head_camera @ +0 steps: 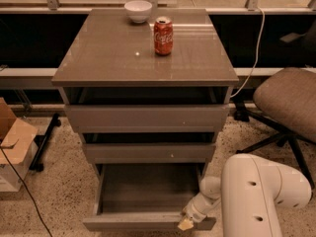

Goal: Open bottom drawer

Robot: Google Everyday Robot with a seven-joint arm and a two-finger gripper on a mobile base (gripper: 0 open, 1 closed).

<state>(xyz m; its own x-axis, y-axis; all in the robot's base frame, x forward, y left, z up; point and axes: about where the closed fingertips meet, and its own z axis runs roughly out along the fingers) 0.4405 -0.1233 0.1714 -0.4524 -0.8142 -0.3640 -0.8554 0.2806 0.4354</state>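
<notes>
Hand (186,224) at open bottom drawer (133,222); Coca-Cola can (163,36) above.

Warm, rather dim light is cast from above. Soft glare is spread over the glossy counter (108,53) around the can (163,35). The bottom drawer (143,189) is shadowed inside; the gripper (186,224), at its near right corner, is palely lit.

The only writing I can read is the white Coca-Cola script on the red can (163,36), standing toward the front edge of the cabinet top (108,58), just right of middle. My gripper (186,224) sits low at the front of the bottom drawer (133,222), near its right end.
</notes>
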